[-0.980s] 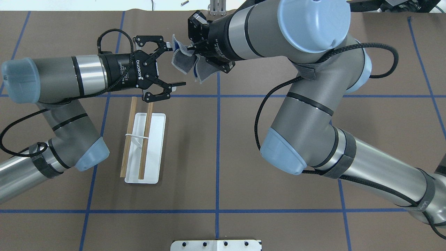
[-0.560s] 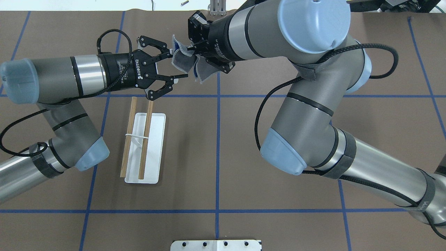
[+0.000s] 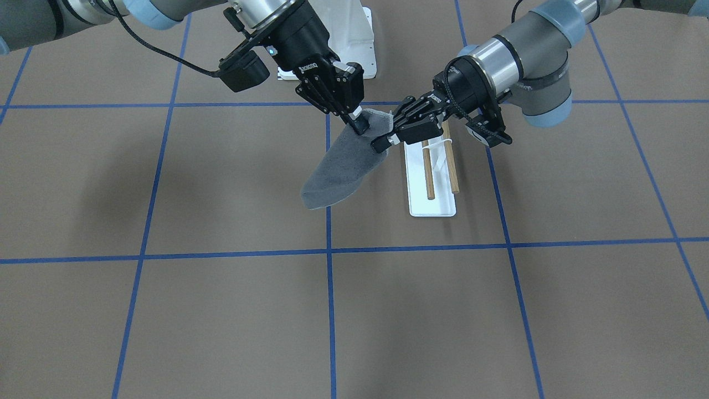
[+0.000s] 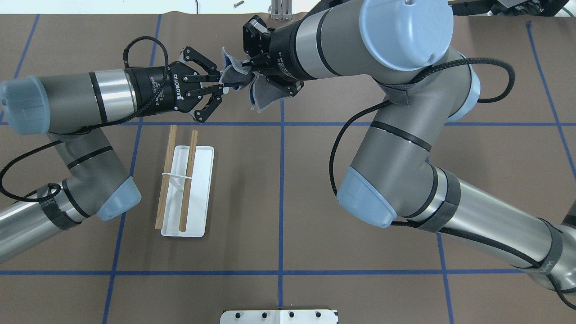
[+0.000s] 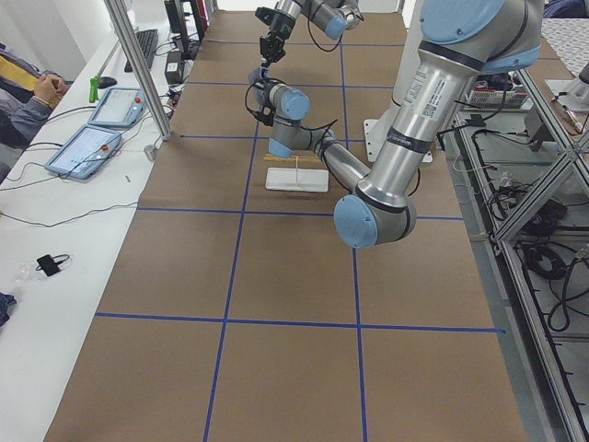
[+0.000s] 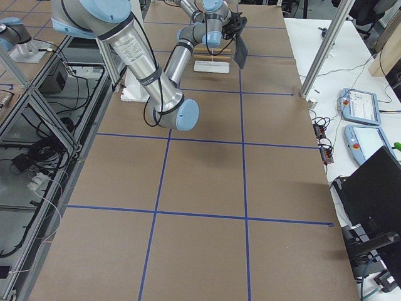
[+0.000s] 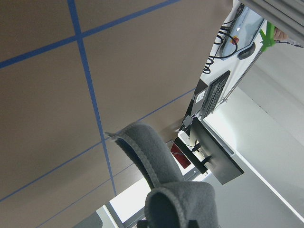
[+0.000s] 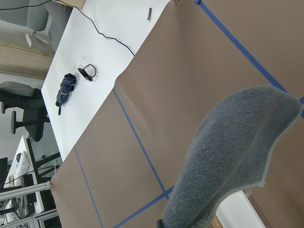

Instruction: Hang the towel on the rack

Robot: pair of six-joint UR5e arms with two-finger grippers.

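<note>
The dark grey towel (image 3: 339, 166) hangs in the air from my right gripper (image 3: 359, 124), which is shut on its top edge. My left gripper (image 3: 389, 132) reaches in from the rack's side, with its fingers closed on the towel's upper corner. In the overhead view the left gripper (image 4: 223, 82) meets the bunched towel (image 4: 265, 92) beside the right wrist. The towel fills the lower part of the left wrist view (image 7: 152, 156) and of the right wrist view (image 8: 228, 156). The rack (image 4: 198, 198), with a white base and two wooden dowels (image 4: 189, 180), stands on the table below the left gripper, apart from the towel.
A white bolted pedestal (image 3: 360, 39) stands at the robot's side of the table, behind the right gripper. Its plate (image 4: 279, 316) shows at the overhead view's bottom edge. Blue tape lines cross the brown table. An operators' bench with tablets (image 5: 87, 147) lies beyond the table's far edge.
My left gripper's fingers have gone from wide open to closed on the towel's corner, and the gripper has moved slightly towards the towel. The right arm has stayed still.
</note>
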